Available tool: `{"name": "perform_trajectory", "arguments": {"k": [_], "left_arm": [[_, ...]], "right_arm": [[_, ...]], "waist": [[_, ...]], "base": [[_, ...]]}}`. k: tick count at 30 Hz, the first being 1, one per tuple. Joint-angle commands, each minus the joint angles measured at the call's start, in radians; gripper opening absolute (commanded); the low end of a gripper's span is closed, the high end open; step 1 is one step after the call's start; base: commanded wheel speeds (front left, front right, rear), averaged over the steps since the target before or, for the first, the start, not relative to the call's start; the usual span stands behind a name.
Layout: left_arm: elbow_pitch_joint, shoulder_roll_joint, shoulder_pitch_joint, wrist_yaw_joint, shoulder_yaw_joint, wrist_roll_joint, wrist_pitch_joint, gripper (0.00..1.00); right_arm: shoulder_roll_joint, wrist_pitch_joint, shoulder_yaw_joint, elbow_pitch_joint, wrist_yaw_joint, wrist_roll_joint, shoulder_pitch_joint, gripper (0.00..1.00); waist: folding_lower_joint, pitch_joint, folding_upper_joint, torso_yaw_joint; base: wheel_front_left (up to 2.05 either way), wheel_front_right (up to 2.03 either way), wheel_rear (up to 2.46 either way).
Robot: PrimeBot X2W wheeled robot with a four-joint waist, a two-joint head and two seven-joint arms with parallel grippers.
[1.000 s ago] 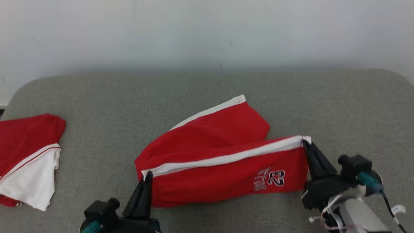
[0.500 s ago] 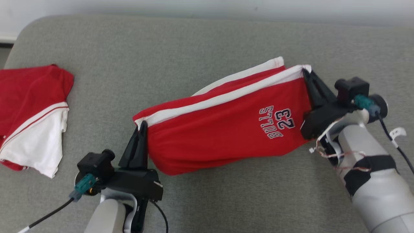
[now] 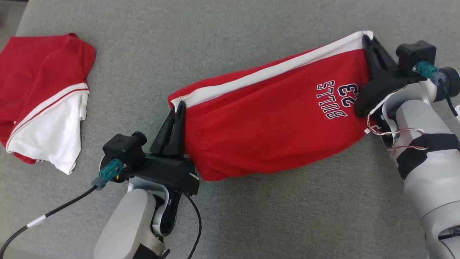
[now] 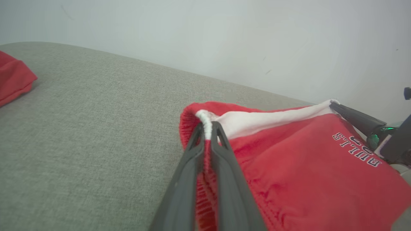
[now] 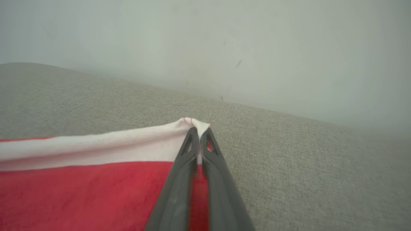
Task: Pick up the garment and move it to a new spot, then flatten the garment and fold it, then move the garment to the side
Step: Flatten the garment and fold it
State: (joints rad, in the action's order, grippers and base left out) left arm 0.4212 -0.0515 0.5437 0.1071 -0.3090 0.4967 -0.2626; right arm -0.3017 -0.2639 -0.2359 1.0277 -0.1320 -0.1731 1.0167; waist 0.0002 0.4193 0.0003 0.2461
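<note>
Shorts of red cloth with a white side stripe (image 3: 273, 118) stretch between the left pincer (image 3: 178, 106) and the right pincer (image 3: 368, 37), over the grey cloth surface (image 3: 251, 223). Each pincer is closed on one white corner. Well left of the left pincer lies a red-and-white garment (image 3: 43, 97).

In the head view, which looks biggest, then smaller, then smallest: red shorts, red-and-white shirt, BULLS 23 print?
1. red shorts, held nearer the camera
2. red-and-white shirt
3. BULLS 23 print, clearly smallest
</note>
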Motion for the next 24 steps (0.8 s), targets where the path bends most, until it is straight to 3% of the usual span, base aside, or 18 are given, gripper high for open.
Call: {"name": "perform_trajectory", "arguments": {"k": [1,7,13,24], "left_arm": [[0.003,0.001,0.014,-0.01,-0.003,0.013,-0.003,1.0],[0.031,0.001,-0.011,-0.053,0.001,-0.006,-0.003,1.0],[-0.002,0.0,-0.078,-0.091,0.056,-0.057,-0.003,1.0],[-0.03,0.001,-0.19,-0.072,0.06,-0.107,-0.003,1.0]], "right_arm": [[0.018,0.0,0.009,-0.004,0.002,0.015,0.013,1.0],[0.055,0.0,0.079,-0.029,0.002,0.032,-0.031,1.0],[0.067,0.0,0.136,-0.094,0.002,-0.029,-0.146,1.0],[0.097,0.017,0.051,-0.017,0.002,-0.164,-0.296,1.0]], "waist": [[-0.0002,0.016,-0.0003,0.007],[-0.0002,-0.002,-0.0003,-0.013],[-0.0002,-0.047,-0.0003,-0.038],[-0.0002,-0.092,-0.0003,-0.064]], "base": [[0.0,0.0,0.0],[0.0,0.0,0.0],[0.0,0.0,0.0],[0.0,0.0,0.0]]}}
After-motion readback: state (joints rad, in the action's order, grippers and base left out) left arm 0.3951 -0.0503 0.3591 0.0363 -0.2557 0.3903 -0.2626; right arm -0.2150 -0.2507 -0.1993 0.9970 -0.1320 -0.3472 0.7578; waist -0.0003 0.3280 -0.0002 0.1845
